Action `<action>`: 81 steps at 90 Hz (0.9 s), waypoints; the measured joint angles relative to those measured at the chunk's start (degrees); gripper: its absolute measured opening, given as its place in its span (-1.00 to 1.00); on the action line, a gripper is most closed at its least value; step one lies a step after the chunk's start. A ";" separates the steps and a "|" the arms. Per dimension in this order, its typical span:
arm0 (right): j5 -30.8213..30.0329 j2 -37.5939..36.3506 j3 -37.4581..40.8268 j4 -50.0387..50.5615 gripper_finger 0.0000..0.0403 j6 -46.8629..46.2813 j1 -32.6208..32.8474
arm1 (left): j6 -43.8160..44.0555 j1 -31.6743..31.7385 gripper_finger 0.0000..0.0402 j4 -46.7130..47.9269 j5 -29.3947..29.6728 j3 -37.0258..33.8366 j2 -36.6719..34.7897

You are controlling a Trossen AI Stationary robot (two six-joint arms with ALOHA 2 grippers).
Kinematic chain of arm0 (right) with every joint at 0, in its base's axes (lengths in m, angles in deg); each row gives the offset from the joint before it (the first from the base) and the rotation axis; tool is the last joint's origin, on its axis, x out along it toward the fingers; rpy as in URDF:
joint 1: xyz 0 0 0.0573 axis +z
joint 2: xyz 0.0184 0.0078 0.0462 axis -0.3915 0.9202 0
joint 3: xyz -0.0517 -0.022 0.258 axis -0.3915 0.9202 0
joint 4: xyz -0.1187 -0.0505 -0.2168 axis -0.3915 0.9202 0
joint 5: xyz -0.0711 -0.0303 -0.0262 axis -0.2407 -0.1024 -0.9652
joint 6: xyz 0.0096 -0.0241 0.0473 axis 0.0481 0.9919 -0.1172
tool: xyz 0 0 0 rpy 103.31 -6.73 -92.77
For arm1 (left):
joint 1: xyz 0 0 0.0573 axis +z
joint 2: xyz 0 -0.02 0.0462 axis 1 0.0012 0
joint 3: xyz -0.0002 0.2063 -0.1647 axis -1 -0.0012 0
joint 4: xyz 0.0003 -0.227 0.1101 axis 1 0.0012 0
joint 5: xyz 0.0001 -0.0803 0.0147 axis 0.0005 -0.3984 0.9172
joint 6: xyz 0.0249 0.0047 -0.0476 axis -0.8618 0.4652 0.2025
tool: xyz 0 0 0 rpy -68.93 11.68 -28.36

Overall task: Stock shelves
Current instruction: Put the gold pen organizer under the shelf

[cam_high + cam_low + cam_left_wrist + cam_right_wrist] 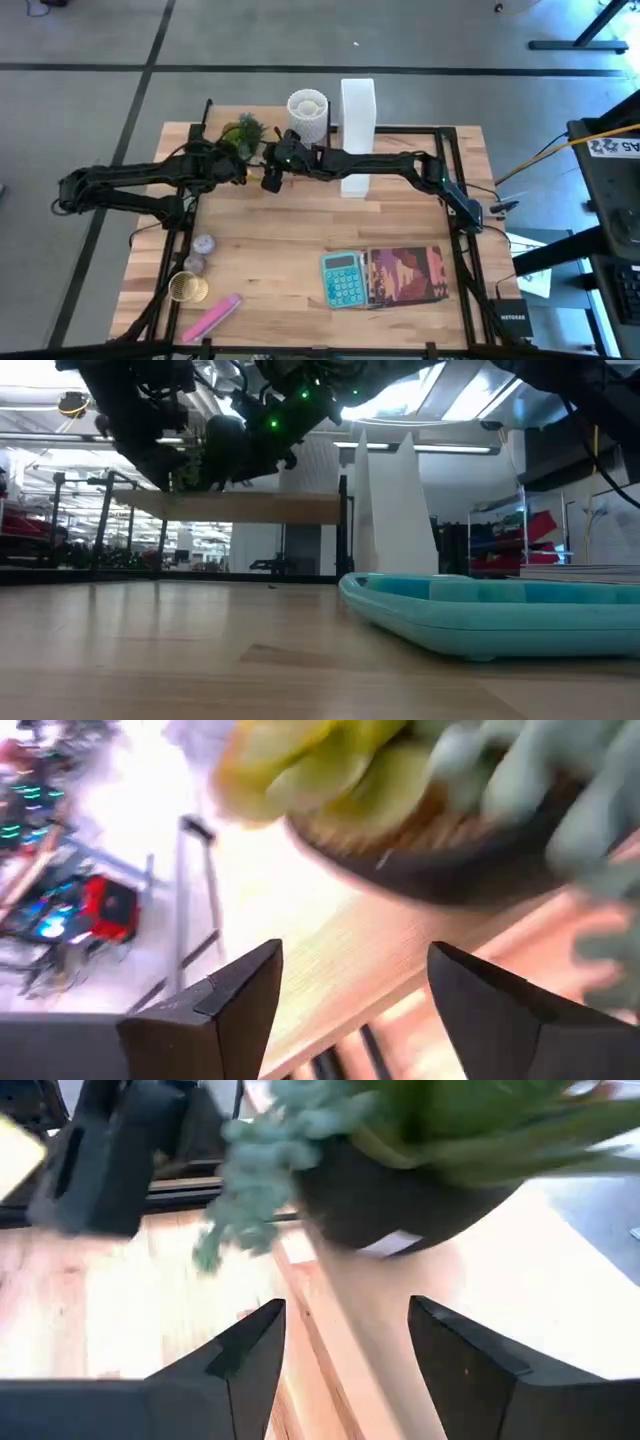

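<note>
- Where I look straight down, both grippers, left (232, 170) and right (272, 178), meet beside the plant (243, 133) on the shelf (262, 140) at the counter's (300, 250) far edge.
- Low view: shelf (240, 507) raised, plant (222, 455) atop.
- Wrist views: both jaws gape, empty, before the pot (450, 870).

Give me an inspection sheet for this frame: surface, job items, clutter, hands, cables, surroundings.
Surface: wood tabletop, bare in the middle.
Job's things: shelf at the far edge; potted plant on it, white mesh cup and white file box alongside.
Clutter: teal calculator, book, pink marker, gold cup, two small pale objects.
Hands: left hand open, near the plant; right hand open, facing the plant from the other side.
Cables: yellow cable off the table, right.
Surroundings: grey floor, lab equipment; no people seen.
</note>
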 joint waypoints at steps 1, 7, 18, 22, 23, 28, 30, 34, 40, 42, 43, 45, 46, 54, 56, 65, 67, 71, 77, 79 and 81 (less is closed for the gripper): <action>-0.01 0.01 0.00 0.00 -0.02 -0.02 0.00 | 0.31 0.00 0.16 0.20 0.19 0.01 -0.02; -0.01 0.01 0.01 0.00 -0.02 -0.43 0.00 | 1.59 -0.06 0.16 1.38 0.28 0.00 -0.10; 0.08 0.03 0.04 0.12 -0.02 -1.65 0.00 | 1.94 -1.21 0.16 2.25 -0.81 -0.15 -0.02; 0.23 0.03 0.04 0.29 -0.02 -1.87 0.01 | 2.31 -1.74 0.16 2.58 -1.47 -0.21 0.01; 0.35 0.03 0.04 0.34 -0.02 -1.95 0.03 | 2.54 -1.88 0.16 2.71 -1.66 -0.22 0.01; 1.01 0.03 0.07 0.57 -0.02 -2.54 0.28 | 3.49 -2.61 0.16 3.46 -2.51 -0.28 0.03; 1.01 0.03 0.07 0.63 -0.02 -2.77 0.33 | 3.69 -2.95 0.16 3.70 -2.79 -0.34 0.07; 1.14 0.05 0.09 0.81 -0.02 -2.85 0.43 | 4.23 -3.66 0.16 3.91 -3.28 -0.36 0.14; 1.82 0.05 0.09 0.98 -0.02 -2.85 0.81 | 5.96 -4.58 0.16 4.82 -3.50 0.12 0.23; 1.95 0.05 0.09 1.03 -0.02 -2.85 1.01 | 7.03 -4.81 0.16 5.25 -3.46 0.30 0.23; 1.96 0.05 0.09 1.06 -0.02 -2.85 1.11 | 7.62 -4.91 0.16 5.55 -3.43 0.42 0.23; 1.92 0.05 0.09 1.14 -0.02 -2.85 1.31 | 9.10 -5.12 0.16 6.28 -3.44 0.70 0.23; 1.84 0.05 0.09 1.16 -0.02 -2.84 1.43 | 9.90 -5.25 0.16 6.69 -3.49 0.84 0.23; -0.13 0.05 0.09 1.14 -0.02 -2.83 2.27 | 15.40 -5.71 0.16 11.78 -4.42 2.03 -0.06; -0.41 0.05 0.09 1.10 -0.02 -2.83 2.38 | 16.49 -5.77 0.16 13.11 -4.64 2.37 -0.14; -0.61 0.05 0.09 0.87 -0.02 -2.63 3.17 | 20.56 -6.27 0.16 17.35 -5.10 3.35 -1.07; -0.65 0.05 0.11 0.87 -0.02 -2.57 3.41 | 21.30 -6.47 0.16 17.94 -5.22 3.53 -1.49; -0.77 0.03 0.09 1.27 -0.02 -2.22 3.59 | 22.02 -6.94 0.16 18.84 -5.44 4.08 -2.10; -0.88 -0.04 0.11 2.32 -0.02 -1.60 4.16 | 23.18 -7.89 0.16 20.22 -5.90 4.89 -3.40; -0.98 -0.06 0.11 2.77 -0.02 -1.44 4.31 | 23.60 -8.34 0.16 20.49 -6.11 5.11 -3.86; -1.16 -0.10 0.11 3.31 -0.02 -1.12 4.53 | 24.08 -8.81 0.16 20.75 -6.33 5.35 -4.32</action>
